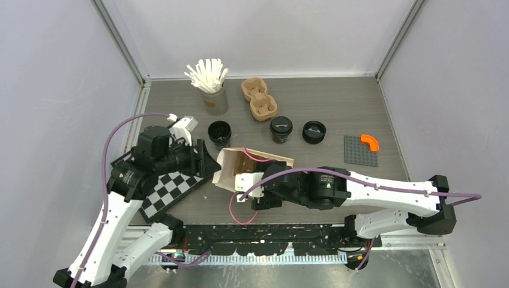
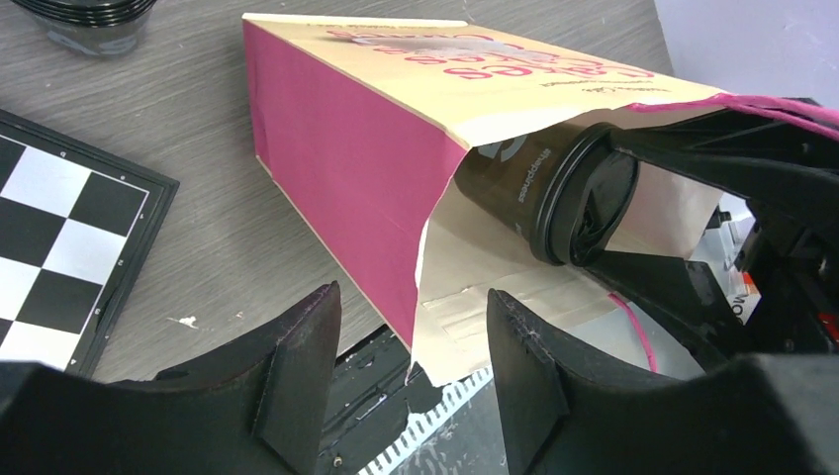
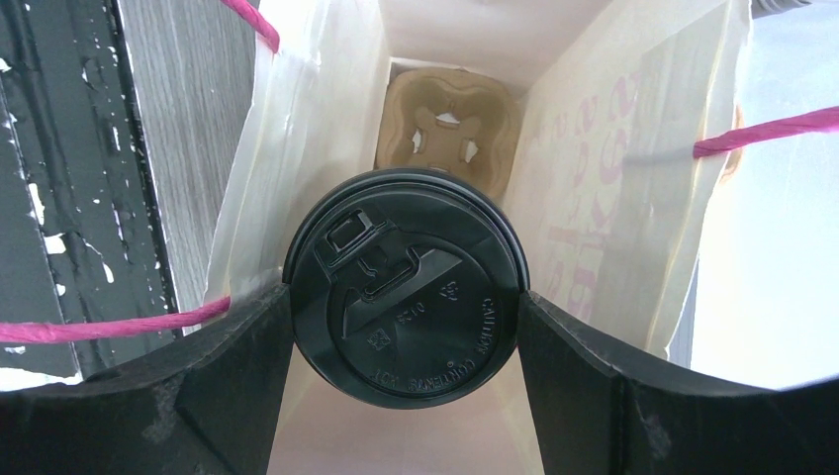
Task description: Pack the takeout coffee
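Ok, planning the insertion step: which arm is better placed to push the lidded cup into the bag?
Probably right: the right gripper holds the lidded cup at the bag mouth, lined up with the carrier inside. The left gripper stands open at the bag's lip.

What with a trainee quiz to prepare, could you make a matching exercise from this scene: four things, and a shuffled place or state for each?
Things
1. lidded cup
2. paper bag
3. orange curved piece
4. white sticks

Places or states
A. standing in the grey cup
B. standing mouth up
C. on the grey baseplate
D. gripped at the bag's mouth by the right end effector

Pairs: 1-D, 2-B, 3-C, 4-A
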`<move>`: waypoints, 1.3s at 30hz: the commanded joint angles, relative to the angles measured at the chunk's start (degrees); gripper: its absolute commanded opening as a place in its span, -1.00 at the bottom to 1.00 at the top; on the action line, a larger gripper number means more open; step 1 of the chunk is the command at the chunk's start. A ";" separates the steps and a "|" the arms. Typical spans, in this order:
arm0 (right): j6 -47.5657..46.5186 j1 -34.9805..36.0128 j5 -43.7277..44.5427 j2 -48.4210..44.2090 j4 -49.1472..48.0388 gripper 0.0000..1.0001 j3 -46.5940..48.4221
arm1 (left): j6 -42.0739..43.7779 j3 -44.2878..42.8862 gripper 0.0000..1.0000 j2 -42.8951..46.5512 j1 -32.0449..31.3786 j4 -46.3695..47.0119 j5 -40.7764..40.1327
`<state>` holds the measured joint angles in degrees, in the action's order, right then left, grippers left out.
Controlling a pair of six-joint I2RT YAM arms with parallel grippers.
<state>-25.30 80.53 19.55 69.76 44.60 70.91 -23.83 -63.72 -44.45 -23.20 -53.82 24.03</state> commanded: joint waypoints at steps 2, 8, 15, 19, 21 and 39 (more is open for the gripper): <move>0.88 0.83 2.89 -0.96 -1.97 0.39 0.18 | 2.73 1.15 0.14 -0.03 -0.09 1.40 2.72; 1.98 1.37 2.85 -1.09 -1.48 0.38 0.01 | 3.11 3.25 0.10 0.32 -0.10 4.72 0.68; 3.25 1.51 4.16 -3.38 0.01 0.38 -1.60 | 2.22 4.87 -0.59 0.77 -0.09 8.88 4.85; 2.89 1.56 4.45 -4.40 -0.08 0.38 -1.85 | -0.44 8.44 -0.99 2.88 -0.09 12.80 9.22; 1.76 1.55 4.64 -4.02 -0.92 0.39 -1.46 | -0.70 9.84 -1.00 4.38 -0.16 13.93 9.81; -11.10 -1.61 -0.75 8.45 -10.39 0.43 2.08 | 1.29 17.36 -1.00 14.41 -0.15 16.28 14.00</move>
<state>-32.80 80.42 20.62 77.97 39.09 71.46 -23.33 -46.68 -31.22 -23.24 -40.51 35.88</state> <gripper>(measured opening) 0.809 0.007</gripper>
